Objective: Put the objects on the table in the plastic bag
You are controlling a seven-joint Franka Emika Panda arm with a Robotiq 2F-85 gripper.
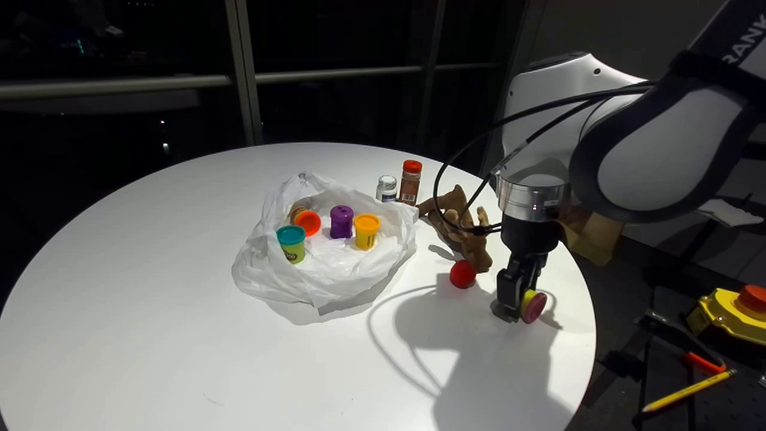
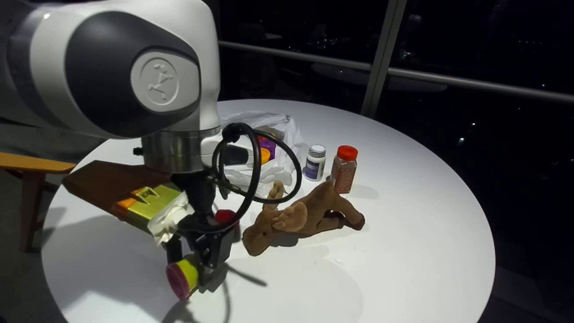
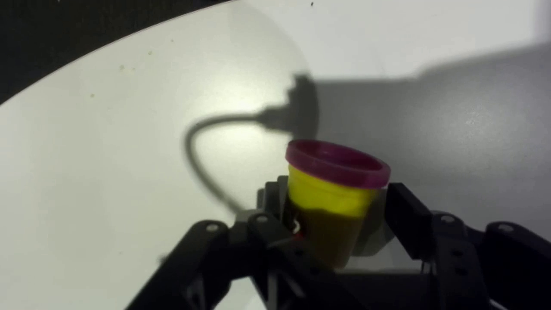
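My gripper is low over the table near its edge, its fingers closed around a yellow cup with a purple lid. The cup lies sideways and tilted between the fingers; it also shows in the wrist view. I cannot tell whether it touches the table. The white plastic bag lies spread open, with several colored cups inside, among them a teal-lidded one and a purple pot. Outside it are a red ball, a brown plush moose, a white bottle and a red-capped jar.
The moose lies between my gripper and the bottles, with the ball near its head. A brown and yellow box-like piece shows beside my wrist. A black cable loops out from the wrist. A yellow emergency stop is beyond the table.
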